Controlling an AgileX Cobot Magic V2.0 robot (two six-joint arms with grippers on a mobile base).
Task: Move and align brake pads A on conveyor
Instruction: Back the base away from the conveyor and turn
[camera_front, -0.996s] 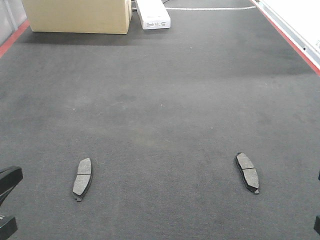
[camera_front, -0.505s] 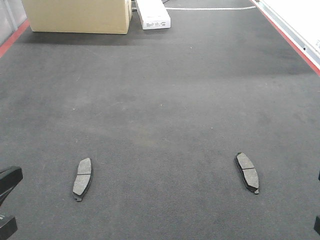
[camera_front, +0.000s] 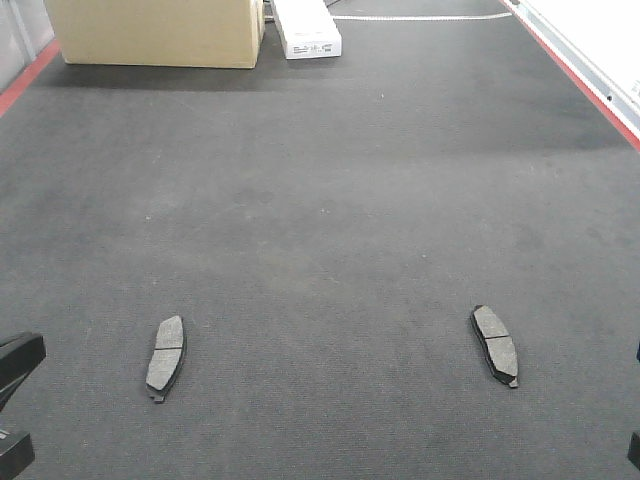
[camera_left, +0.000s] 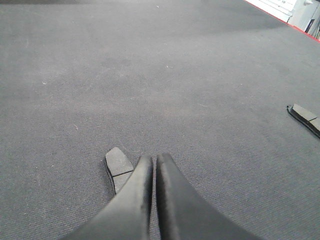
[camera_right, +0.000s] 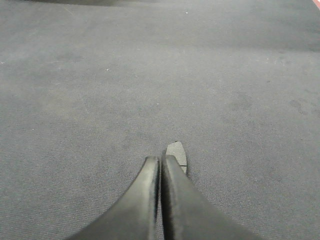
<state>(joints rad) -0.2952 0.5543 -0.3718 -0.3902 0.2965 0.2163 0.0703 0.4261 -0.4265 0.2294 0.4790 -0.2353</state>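
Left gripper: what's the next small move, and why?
Probably open the left gripper. It is pressed shut and empty, and the near brake pad lies flat on the conveyor well below and ahead of its tips, partly hidden behind them. Shut jaws can't take the pad.

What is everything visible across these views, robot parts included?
Left brake pad: one, dark grey, flat on the belt, near left.
Right brake pad: one, dark grey, flat on the belt, near right.
Conveyor: one, dark charcoal, fills the view.
Red edge strips: two, red, along both belt sides.
Cardboard box: one, tan, far left.
White carton: one, white, beside the box.
Left gripper: one, black, shut, empty, near the left pad.
Right gripper: one, black, shut, empty, near the right pad.
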